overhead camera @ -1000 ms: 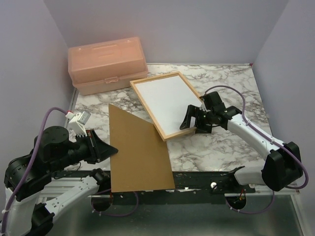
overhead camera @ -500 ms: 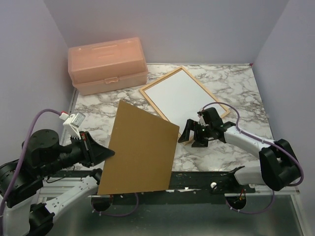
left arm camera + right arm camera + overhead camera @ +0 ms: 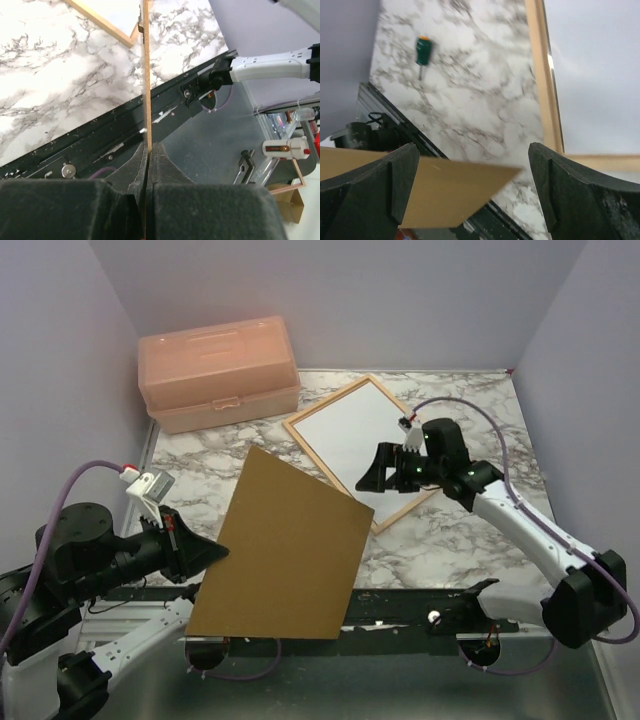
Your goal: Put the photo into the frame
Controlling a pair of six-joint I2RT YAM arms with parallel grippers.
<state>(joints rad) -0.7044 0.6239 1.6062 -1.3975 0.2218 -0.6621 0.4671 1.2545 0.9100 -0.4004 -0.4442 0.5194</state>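
Right now I'm watching the left gripper (image 3: 212, 555) pinching the left edge of the brown board (image 3: 285, 550). In its wrist view the fingers (image 3: 167, 170) are pressing tight on the thin board, seen edge-on. The board is hanging tilted above the near edge of the table (image 3: 450, 540), its far corner reaching over the frame (image 3: 328, 401) in the top view. The frame is lying flat on the marble, just right of the peach toolbox (image 3: 220, 370). A white sheet (image 3: 350, 435) is filling it; whether that is the print's back I cannot tell. The right gripper (image 3: 383, 472) is hovering over the frame's near end, fingers (image 3: 580, 190) spread wide, holding nothing. A green-handled screwdriver (image 3: 423, 51) is lying on the marble.
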